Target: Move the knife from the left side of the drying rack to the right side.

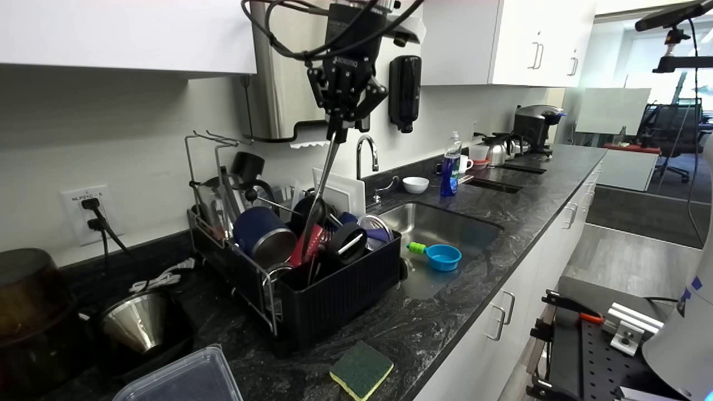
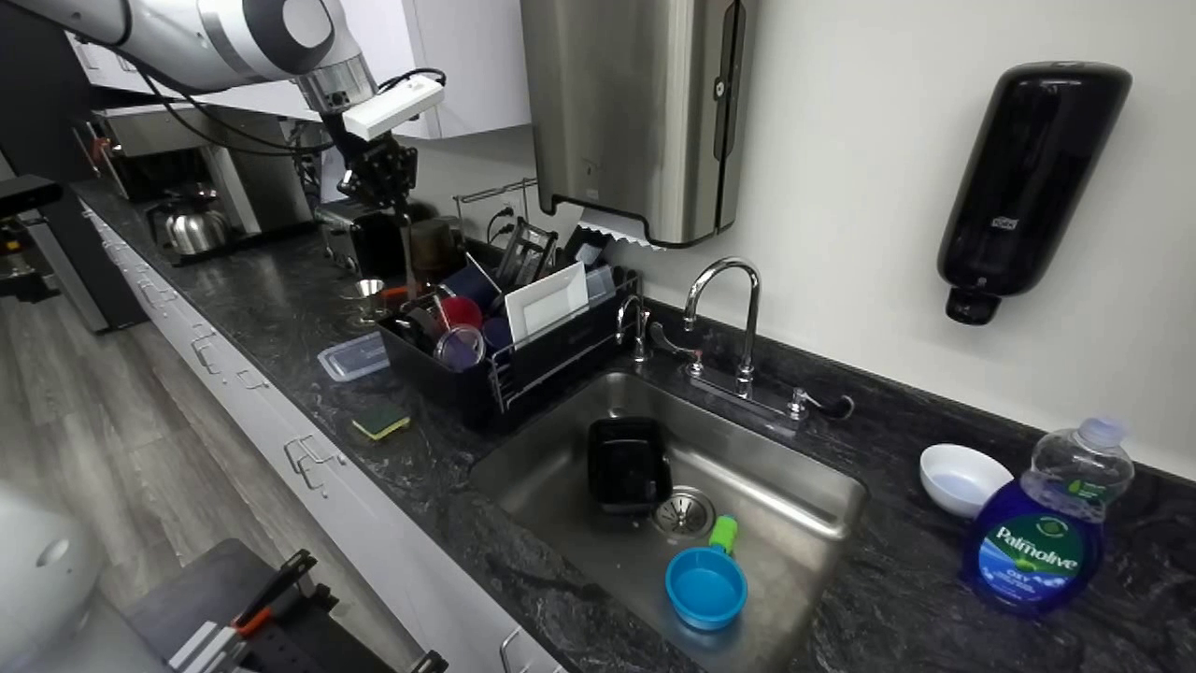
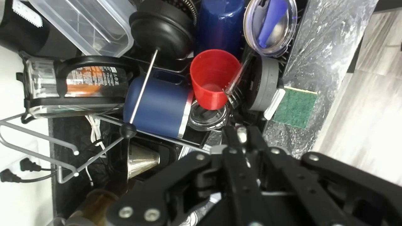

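The black drying rack (image 1: 340, 301) stands on the dark counter, full of dishes; it shows in both exterior views (image 2: 561, 344). My gripper (image 1: 337, 132) is above the rack, pointing down, its fingers shut on the top end of the knife (image 1: 326, 172). The knife is a long thin metal piece, hanging nearly upright with a slight tilt. Its lower part is darker and passes in front of a red cup; whether its tip touches anything cannot be told. In an exterior view the gripper (image 2: 404, 198) and knife (image 2: 407, 248) also show. In the wrist view the fingertips (image 3: 241, 129) pinch the knife's shiny end (image 3: 241, 135).
A blue mug (image 1: 266, 236), red cup (image 3: 215, 73), white square plate (image 2: 547, 304) and wire uprights (image 1: 189, 161) crowd the rack. A sponge (image 1: 362, 367) lies before it. A sink (image 2: 785, 579) with a blue cup (image 2: 705, 589) adjoins. A towel dispenser (image 2: 635, 112) hangs above.
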You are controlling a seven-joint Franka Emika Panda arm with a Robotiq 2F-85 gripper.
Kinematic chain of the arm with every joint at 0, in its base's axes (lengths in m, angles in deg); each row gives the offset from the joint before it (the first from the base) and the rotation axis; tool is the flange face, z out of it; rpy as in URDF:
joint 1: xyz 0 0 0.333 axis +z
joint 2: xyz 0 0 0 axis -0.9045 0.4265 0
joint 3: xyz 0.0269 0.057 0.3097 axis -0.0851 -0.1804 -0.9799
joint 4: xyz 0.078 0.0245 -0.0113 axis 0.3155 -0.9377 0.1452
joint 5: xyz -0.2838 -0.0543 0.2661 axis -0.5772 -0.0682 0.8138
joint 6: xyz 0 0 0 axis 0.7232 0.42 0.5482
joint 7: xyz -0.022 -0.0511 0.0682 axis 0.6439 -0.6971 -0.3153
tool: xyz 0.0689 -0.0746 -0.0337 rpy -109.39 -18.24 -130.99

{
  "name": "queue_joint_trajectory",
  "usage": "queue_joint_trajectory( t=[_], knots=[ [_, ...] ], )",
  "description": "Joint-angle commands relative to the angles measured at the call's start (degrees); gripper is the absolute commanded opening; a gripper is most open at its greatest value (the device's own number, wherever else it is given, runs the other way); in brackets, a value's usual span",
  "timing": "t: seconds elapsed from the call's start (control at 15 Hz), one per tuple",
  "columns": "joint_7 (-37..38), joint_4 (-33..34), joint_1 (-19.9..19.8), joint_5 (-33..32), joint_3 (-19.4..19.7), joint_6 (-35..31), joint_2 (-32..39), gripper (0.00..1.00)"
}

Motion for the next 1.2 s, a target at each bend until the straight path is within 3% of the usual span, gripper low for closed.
queue_joint_trajectory(
  t=[0.0, 0.6, 1.13],
  knots=[
    [4.18, -0.17, -1.05, 0.71, -0.35, -1.35, -1.42, 0.03],
    [13.52, -1.56, -2.32, -1.25, 0.81, -1.10, -8.42, 0.03],
    [17.10, -8.01, -2.09, -0.18, 3.33, -2.54, -14.27, 0.03]
  ],
)
